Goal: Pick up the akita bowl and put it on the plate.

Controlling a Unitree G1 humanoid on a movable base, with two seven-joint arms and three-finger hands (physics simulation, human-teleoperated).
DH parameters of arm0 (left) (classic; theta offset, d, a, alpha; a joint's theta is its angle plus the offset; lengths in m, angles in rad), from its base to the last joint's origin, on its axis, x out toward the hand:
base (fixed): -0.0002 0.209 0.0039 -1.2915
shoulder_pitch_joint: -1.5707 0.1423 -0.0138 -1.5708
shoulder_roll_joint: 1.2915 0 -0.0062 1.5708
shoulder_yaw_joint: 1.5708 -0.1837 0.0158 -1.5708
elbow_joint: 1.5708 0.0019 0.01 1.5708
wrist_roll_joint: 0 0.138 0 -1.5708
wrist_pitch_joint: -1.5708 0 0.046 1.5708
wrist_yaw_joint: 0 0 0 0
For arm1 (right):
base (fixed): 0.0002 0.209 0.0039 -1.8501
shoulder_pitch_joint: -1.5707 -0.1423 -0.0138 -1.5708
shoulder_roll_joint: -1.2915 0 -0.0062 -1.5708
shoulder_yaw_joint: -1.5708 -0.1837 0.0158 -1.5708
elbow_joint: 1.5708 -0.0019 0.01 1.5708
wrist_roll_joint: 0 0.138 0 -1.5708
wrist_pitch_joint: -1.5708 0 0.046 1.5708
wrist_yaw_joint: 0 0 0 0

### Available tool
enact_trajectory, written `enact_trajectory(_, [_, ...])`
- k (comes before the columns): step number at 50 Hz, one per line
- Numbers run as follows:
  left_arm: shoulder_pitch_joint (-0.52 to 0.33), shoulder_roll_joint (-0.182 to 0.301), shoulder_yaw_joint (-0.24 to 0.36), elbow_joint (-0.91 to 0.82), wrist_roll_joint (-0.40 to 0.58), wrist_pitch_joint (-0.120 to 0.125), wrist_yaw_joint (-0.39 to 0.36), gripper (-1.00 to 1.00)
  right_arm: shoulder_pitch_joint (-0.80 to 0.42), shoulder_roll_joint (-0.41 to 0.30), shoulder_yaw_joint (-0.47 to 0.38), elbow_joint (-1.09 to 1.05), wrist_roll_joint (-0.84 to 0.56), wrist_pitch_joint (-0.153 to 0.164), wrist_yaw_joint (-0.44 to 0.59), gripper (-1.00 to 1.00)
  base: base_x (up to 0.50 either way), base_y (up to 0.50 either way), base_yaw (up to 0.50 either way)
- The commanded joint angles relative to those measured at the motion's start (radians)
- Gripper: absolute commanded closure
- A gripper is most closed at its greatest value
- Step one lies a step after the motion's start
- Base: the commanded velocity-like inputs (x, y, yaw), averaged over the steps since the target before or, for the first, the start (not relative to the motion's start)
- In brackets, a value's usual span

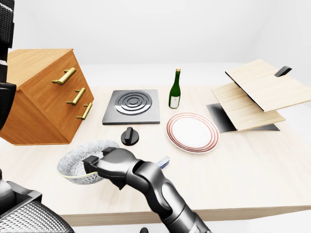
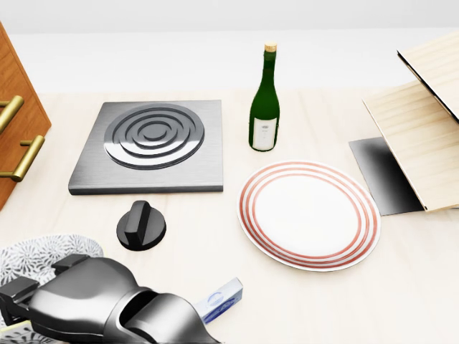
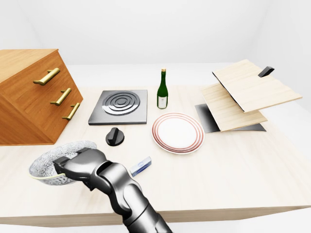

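Dark metal right hand (image 1: 104, 165) nearest us, fingers clamped over near rim of patterned grey-white akita bowl (image 1: 77, 162), at counter's (image 1: 252, 170) lower left. We lift level, carry right, lower onto red-ringed white plate (image 1: 193, 132), skirting black knob (image 1: 129, 136).

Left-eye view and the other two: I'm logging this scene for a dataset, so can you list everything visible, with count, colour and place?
Akita bowl: one, white with grey pattern, bottom left of the left-eye view, under the hand.
Plate: one, white with red rings, centre right, nothing on it.
Wine bottle: one, dark green, upright above the plate.
Stove burner: one, grey with rings, centre left.
Knob: one, black, below the burner.
Drawer cabinet: one, brown wood with brass handles, tilted, far left.
Wooden boards: light wood, stacked on a dark base, right.
Small blue-and-white item: one, beside the arm; identity unclear.
Table: one, pale wood.
Hands: two dark arms, part of one at the left edge, the other at the bowl's rim; which arm and its grip are unclear.
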Motion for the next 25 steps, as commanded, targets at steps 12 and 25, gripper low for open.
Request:
enact_trajectory(12, [-0.001, 0.000, 0.000, 0.000, 0.008, 0.000, 0.000, -0.99, -0.198, 0.000, -0.187, -0.158, -0.002, 0.069, 0.000, 1.00, 0.00, 0.00, 0.00])
enact_trajectory(25, [0.010, 0.005, 0.013, 0.000, -0.003, 0.000, 0.000, -0.99, -0.237, 0.000, -0.221, -0.182, 0.019, 0.175, 0.000, 1.00, 0.00, 0.00, 0.00])
